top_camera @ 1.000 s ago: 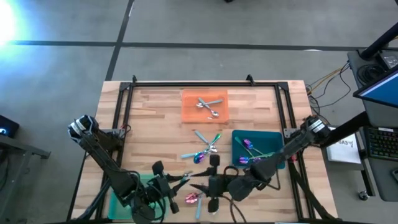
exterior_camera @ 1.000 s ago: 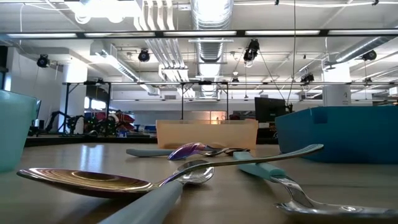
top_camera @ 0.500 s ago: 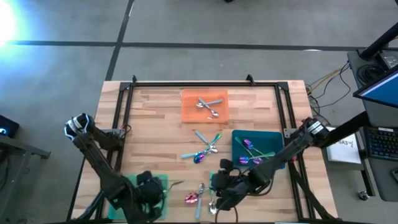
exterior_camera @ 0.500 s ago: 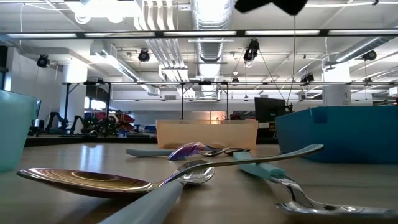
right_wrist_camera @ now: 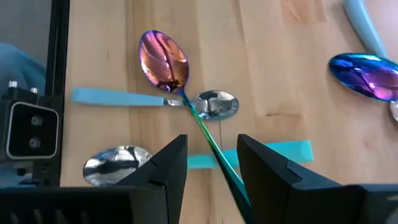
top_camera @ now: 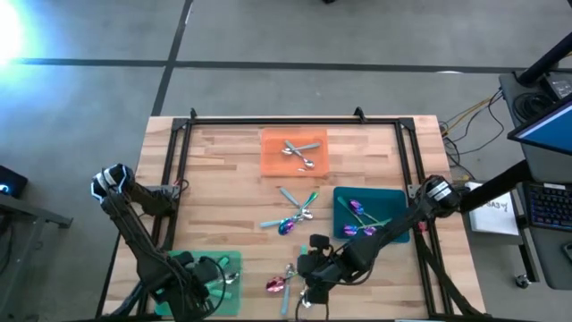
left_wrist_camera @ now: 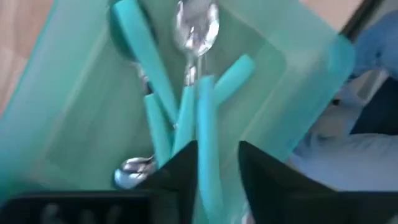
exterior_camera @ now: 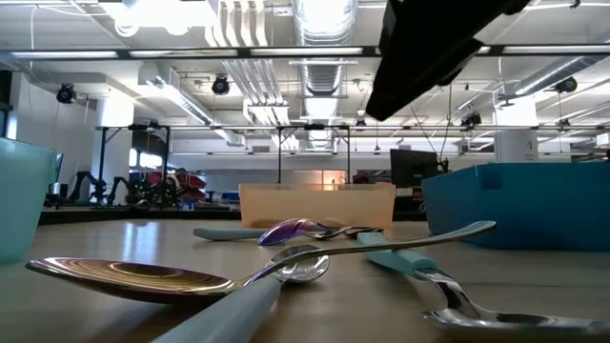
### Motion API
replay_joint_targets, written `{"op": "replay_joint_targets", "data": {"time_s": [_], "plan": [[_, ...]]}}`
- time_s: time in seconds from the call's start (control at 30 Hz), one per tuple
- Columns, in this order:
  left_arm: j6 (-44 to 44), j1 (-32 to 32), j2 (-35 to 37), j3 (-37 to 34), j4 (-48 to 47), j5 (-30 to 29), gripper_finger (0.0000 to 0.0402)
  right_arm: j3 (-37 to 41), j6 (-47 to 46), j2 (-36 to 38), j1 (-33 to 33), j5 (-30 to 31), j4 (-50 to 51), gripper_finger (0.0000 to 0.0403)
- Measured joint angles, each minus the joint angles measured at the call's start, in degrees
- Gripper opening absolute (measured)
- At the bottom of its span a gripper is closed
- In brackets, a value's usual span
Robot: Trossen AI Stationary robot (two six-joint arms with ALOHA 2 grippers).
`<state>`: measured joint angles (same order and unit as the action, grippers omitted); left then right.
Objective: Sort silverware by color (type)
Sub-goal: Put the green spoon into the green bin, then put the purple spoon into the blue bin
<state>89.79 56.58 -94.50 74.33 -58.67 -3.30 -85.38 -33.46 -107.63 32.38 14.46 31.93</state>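
My left gripper (top_camera: 213,275) hangs open over the green tray (top_camera: 188,268) at the near left, pointing down. A teal-handled spoon (left_wrist_camera: 205,112) stands between its fingers (left_wrist_camera: 217,152), above other teal-handled pieces (left_wrist_camera: 140,50) lying in the tray. My right gripper (top_camera: 308,268) is open above the near group of silverware. In its wrist view the fingers (right_wrist_camera: 212,142) stand on either side of the handle of an iridescent pink spoon (right_wrist_camera: 163,59) that lies propped across other spoons. In the low view this gripper (exterior_camera: 429,48) hangs well clear of the table. My left gripper has the teal handle (left_wrist_camera: 208,155) running along between its fingers, close to one finger (left_wrist_camera: 180,165) and apart from the other. Whether that finger touches the handle, I cannot tell.
An orange tray (top_camera: 273,161) at the far middle holds silver pieces. A blue tray (top_camera: 393,199) at the right holds iridescent ones. More silverware (top_camera: 295,215) lies loose at the table's middle. Silver spoons (right_wrist_camera: 217,104) and teal handles (right_wrist_camera: 112,98) crowd the pink spoon. Black frame rails (top_camera: 174,170) border the table.
My left gripper has carried a teal-handled spoon from the table's near middle toward the left edge, over the green tray, and has tipped to point down. My right gripper has sunk toward the near silverware and tipped downward, coming into the low view from above.
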Motion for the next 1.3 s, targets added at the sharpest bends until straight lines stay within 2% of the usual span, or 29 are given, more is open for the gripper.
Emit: {"op": "replay_joint_targets", "data": {"time_s": [0.17, 0.3, 0.5, 0.73, 0.83, 1.3], "plan": [[-0.57, 0.02, -0.02, -0.02, -0.59, 2.58, 0.0174, 0.0, 0.33, -2.03, -1.03, -4.09, -1.55, 0.0143], [-0.8, 0.02, -0.04, -0.02, -0.64, 2.54, 0.0197, -0.19, 1.71, -5.03, -1.77, -4.66, -1.28, 0.0148], [-0.97, 0.02, -0.04, -0.07, -0.66, 2.48, 0.019, -1.27, 3.44, -7.82, -3.16, -5.5, -1.39, 0.0136], [-0.99, 0.02, -0.07, -0.09, -0.71, 2.28, 0.0171, -1.29, 4.02, -7.77, -3.65, -6.84, -2.75, 0.0119], [-1.02, 0.02, -0.07, -0.11, -0.73, 2.28, 0.0165, -1.29, 3.5, -7.77, -3.62, -8.96, -3.69, 0.0116], [-2.72, 0.0, -0.07, -0.11, -0.75, 2.21, 0.0159, 0.75, 2.67, -7.77, -3.91, -8.51, -4.35, 0.0121]]}}
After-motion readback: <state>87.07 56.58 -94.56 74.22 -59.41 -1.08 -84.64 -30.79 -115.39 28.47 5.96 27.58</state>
